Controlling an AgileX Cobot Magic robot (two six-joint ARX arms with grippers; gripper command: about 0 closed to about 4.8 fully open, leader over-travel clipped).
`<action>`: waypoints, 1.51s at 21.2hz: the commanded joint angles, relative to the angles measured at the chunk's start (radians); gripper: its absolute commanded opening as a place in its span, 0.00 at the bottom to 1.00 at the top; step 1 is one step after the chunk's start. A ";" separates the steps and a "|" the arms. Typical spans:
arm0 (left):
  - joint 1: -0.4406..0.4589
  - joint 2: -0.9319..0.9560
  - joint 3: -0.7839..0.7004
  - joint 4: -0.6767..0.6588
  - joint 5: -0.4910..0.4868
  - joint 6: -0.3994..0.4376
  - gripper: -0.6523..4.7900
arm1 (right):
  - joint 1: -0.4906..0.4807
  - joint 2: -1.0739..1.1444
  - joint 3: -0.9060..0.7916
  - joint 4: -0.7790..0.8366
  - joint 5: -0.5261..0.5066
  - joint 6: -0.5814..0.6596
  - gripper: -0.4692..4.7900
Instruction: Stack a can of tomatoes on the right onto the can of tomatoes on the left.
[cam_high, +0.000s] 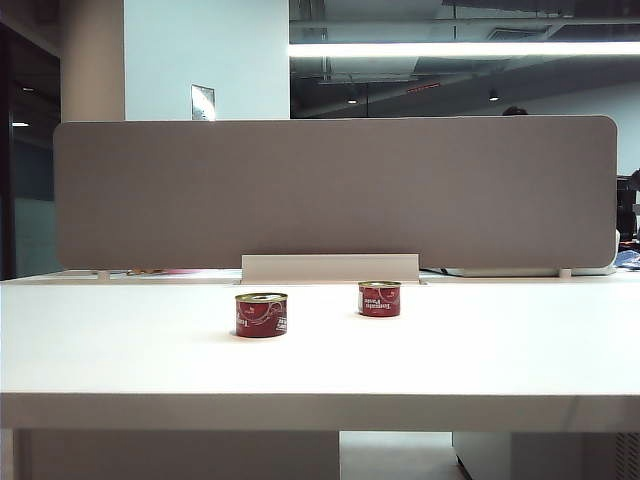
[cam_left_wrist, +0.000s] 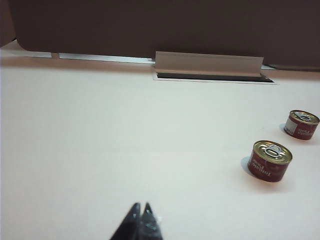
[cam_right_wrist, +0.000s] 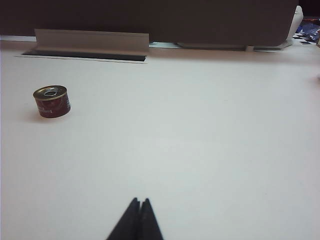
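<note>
Ceiling strip light (cam_high: 465, 48) is glaring across the exterior view; white table (cam_high: 450, 350) is washing out near overexposure. Left tomato can (cam_high: 261, 314) is casting a faint shadow. Wrist views are looking soft, pinkish-tinted, with the gripper tips blurring.

The left gripper's (cam_left_wrist: 140, 210) dark fingertips meet in a point, pressed together, low over the pale white tabletop (cam_left_wrist: 100, 150); two short red tins with gold pull-tab lids stand upright, well apart from it: the nearer can (cam_left_wrist: 270, 161); the farther can (cam_left_wrist: 301, 124) beyond it, neither touching.
</note>
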 joint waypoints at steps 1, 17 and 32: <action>0.000 0.001 0.003 0.013 0.004 0.004 0.11 | 0.001 -0.002 0.003 0.016 0.002 -0.003 0.08; 0.000 0.001 0.003 0.015 0.001 0.004 0.11 | 0.001 -0.002 0.003 0.017 -0.006 0.021 0.08; 0.000 0.001 0.004 0.035 0.004 0.004 0.11 | 0.003 0.012 0.147 0.002 -0.084 0.180 0.08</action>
